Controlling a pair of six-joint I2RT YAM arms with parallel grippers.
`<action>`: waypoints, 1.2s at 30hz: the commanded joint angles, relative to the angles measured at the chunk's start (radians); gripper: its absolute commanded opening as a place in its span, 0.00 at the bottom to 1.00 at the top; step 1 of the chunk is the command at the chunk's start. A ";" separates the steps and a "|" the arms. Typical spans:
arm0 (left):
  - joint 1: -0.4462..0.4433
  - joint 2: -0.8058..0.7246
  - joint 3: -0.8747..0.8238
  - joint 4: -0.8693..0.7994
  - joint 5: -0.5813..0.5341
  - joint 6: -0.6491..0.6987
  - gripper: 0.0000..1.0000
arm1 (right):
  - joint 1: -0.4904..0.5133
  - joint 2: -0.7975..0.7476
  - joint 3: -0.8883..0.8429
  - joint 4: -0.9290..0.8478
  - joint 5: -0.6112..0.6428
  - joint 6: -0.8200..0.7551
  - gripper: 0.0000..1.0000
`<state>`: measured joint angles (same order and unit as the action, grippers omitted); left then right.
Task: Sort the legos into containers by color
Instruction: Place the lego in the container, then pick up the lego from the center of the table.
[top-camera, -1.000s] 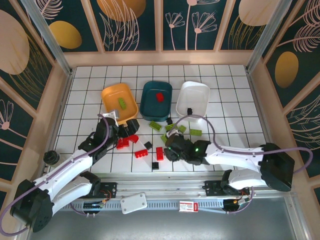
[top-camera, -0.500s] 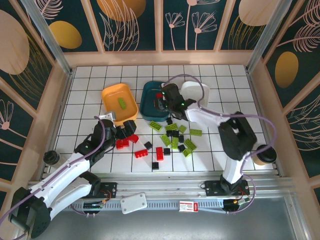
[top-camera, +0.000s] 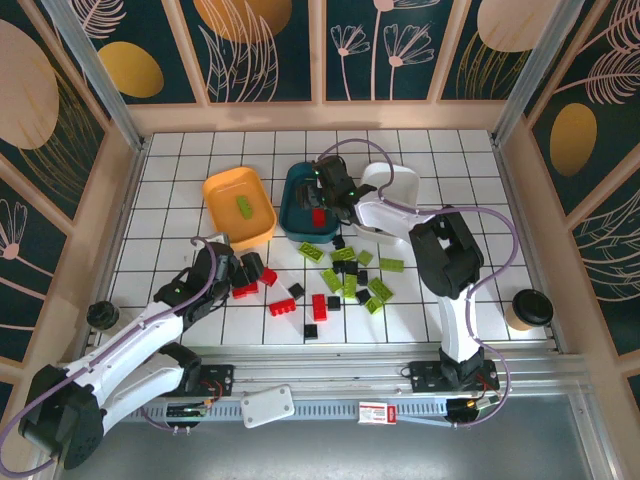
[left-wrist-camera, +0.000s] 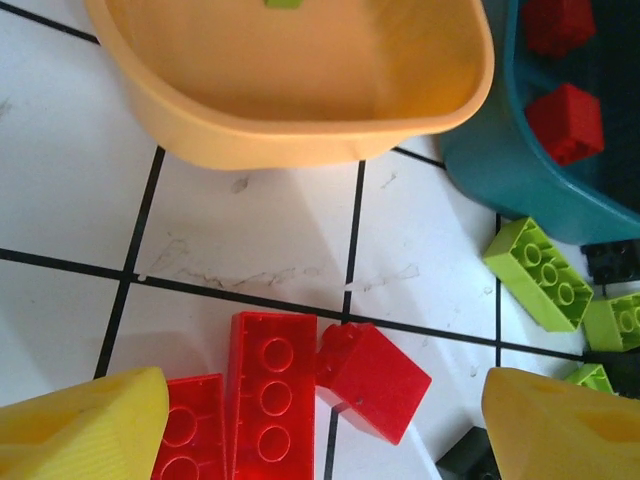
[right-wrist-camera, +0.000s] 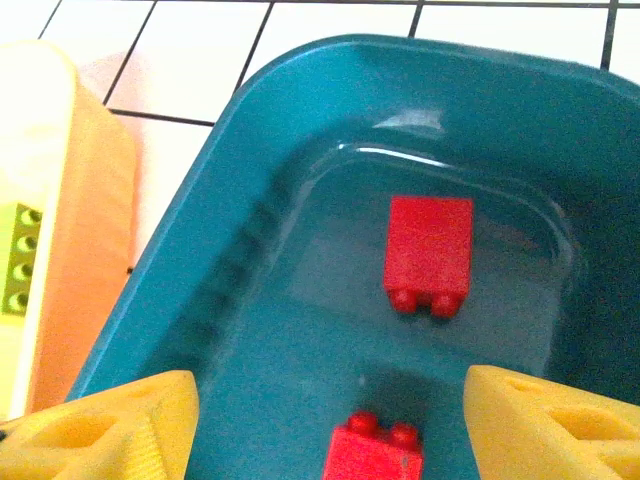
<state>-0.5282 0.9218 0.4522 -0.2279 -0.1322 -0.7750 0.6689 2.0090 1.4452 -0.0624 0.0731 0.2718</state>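
Right tool (right-wrist-camera: 335, 405) wide, empty | left tool (left-wrist-camera: 325, 415) wide | lower red brick (right-wrist-camera: 375, 455) cut off in teal tray (right-wrist-camera: 250, 150)

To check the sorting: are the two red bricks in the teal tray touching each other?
Apart. The right wrist view shows bare floor of the teal tray between the upper red brick and the lower red brick.

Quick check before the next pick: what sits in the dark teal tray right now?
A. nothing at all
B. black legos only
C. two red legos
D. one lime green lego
C: in the right wrist view a red lego lies on the floor of the dark teal tray, and a second red lego sits nearer the camera.
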 joint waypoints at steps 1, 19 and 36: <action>-0.039 0.049 0.032 0.026 0.011 0.049 0.80 | 0.017 -0.127 -0.116 0.066 -0.007 0.031 0.71; -0.265 0.476 0.218 0.008 -0.229 0.148 0.64 | 0.015 -0.576 -0.630 0.152 0.046 0.149 0.71; -0.292 0.569 0.233 0.052 -0.306 0.162 0.78 | 0.015 -0.643 -0.705 0.150 0.051 0.172 0.72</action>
<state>-0.8291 1.4525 0.6746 -0.2050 -0.4278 -0.6281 0.6842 1.4078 0.7563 0.0719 0.1040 0.4286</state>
